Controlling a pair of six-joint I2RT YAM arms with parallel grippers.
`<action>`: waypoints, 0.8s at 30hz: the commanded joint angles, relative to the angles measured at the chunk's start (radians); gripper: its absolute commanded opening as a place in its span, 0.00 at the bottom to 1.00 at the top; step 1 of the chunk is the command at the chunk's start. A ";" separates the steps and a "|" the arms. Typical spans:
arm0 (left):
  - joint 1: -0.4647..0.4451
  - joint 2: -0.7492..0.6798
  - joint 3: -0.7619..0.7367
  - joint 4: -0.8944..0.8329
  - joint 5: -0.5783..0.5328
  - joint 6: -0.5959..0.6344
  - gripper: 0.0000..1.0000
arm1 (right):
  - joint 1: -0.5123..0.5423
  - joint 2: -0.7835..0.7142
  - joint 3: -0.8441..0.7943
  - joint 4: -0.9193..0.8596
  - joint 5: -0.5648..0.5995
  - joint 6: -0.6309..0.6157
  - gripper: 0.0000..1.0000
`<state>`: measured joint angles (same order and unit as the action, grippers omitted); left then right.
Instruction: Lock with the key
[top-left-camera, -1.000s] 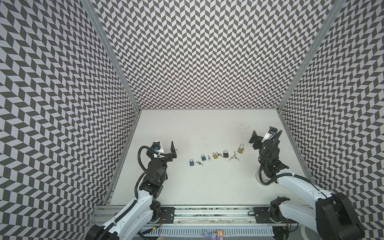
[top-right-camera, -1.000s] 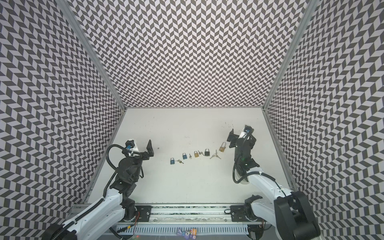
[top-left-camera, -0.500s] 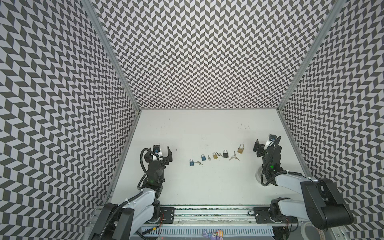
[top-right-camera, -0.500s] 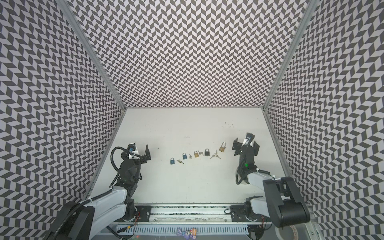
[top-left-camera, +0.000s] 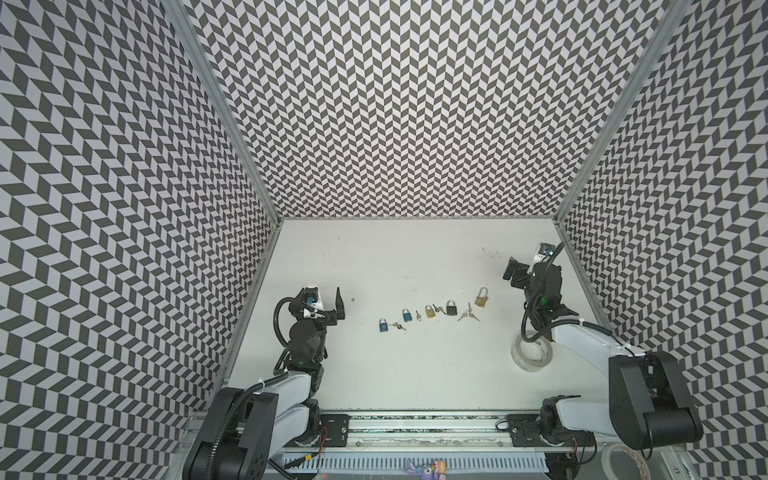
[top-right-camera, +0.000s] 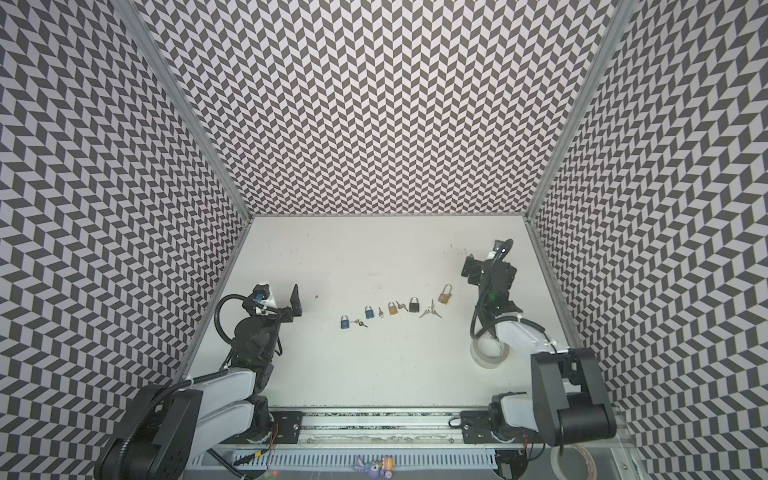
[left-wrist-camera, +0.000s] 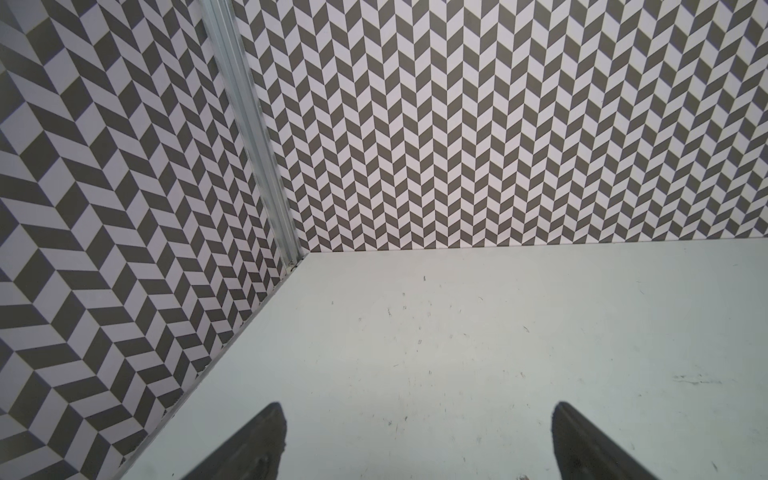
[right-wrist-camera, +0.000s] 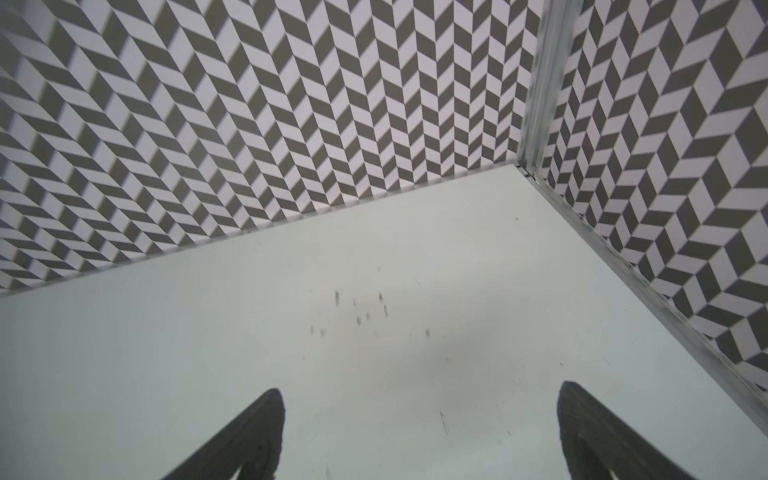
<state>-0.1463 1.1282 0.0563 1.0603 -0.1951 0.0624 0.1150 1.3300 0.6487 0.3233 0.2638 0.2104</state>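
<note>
Across the middle of the white tabletop (top-left-camera: 415, 374), five small padlocks are lying in a loose row with keys between them. From our left there is a blue padlock (top-left-camera: 382, 325), a second blue padlock (top-left-camera: 407, 316), a small brass padlock (top-left-camera: 429, 311), a black padlock (top-left-camera: 451, 308) and a taller brass padlock (top-left-camera: 481, 297), with a pair of keys (top-left-camera: 468, 314) just beside it.

We are holding our left gripper (top-left-camera: 326, 305) and right gripper (top-left-camera: 517, 276) raised at either end of the row. Both are spread wide, carrying nothing, and well apart from the locks.

We judge we are only starting. Next we are needing to pinch one key off the flat surface while steadying its padlock with the other gripper. Which shackles are open is too small to tell.
</note>
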 joint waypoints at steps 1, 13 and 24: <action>-0.056 -0.051 0.037 -0.014 -0.095 -0.017 1.00 | 0.008 -0.015 0.048 -0.254 -0.223 0.102 1.00; -0.354 -0.203 0.151 -0.322 -0.311 -0.129 1.00 | 0.196 0.072 0.083 -0.434 -0.324 0.171 0.53; -0.446 -0.191 0.192 -0.407 -0.199 -0.242 1.00 | 0.197 0.292 0.258 -0.544 -0.235 0.145 0.38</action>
<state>-0.5667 0.9424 0.2302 0.6800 -0.4213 -0.1291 0.3115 1.5810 0.8680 -0.1864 -0.0040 0.3599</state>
